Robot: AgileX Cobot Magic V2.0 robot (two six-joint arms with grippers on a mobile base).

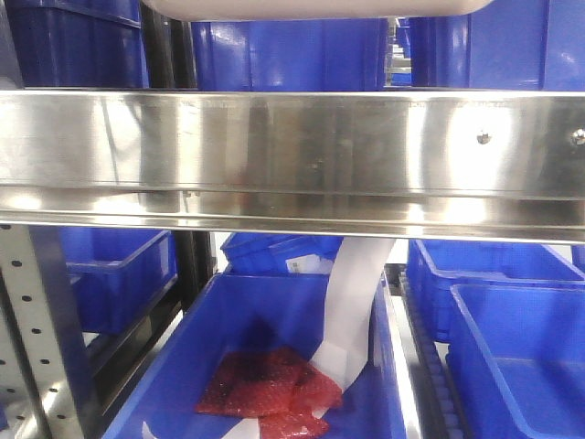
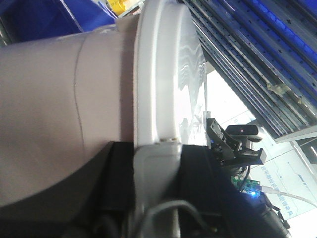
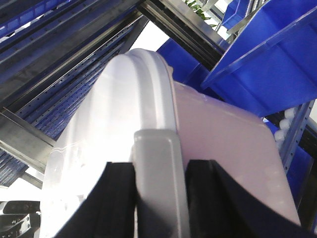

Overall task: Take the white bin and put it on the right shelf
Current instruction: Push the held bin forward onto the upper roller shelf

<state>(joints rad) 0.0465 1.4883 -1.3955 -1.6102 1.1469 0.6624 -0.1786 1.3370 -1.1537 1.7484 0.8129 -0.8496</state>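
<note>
Steel fills the front view: the right shelf (image 1: 292,155) shows its broad shiny rail from edge to edge, with screws near one end. Above it, at the very top of the view and apart from the rail, hangs the pale underside of the white bin (image 1: 320,7), with blue bins (image 1: 274,55) behind.

Now the left gripper (image 2: 158,151): its black fingers (image 2: 120,173) stand just wide enough apart to take the grey latch (image 2: 156,193) between them, one finger pressed to each side, so it has the bin by that latch (no gap that I can see). Beyond the fingertips runs the white lid (image 2: 163,74) rim, and past the near finger spreads the pinkish wall with its thin moulded line. Out past the far finger a small black camera (image 2: 242,131) sits on a bracket, well apart from the bin.

Over to the right gripper (image 3: 158,166), and it's the same story. Dark fingers (image 3: 116,198) sit tight on either side of the other grey latch (image 3: 156,173). The lid bulges away above the fingertips, and the pink wall falls off beyond one finger.

Below the rail, an open blue bin (image 1: 183,357) holds red packets (image 1: 265,384), and a white paper strip (image 1: 352,302) trails down into it.
</note>
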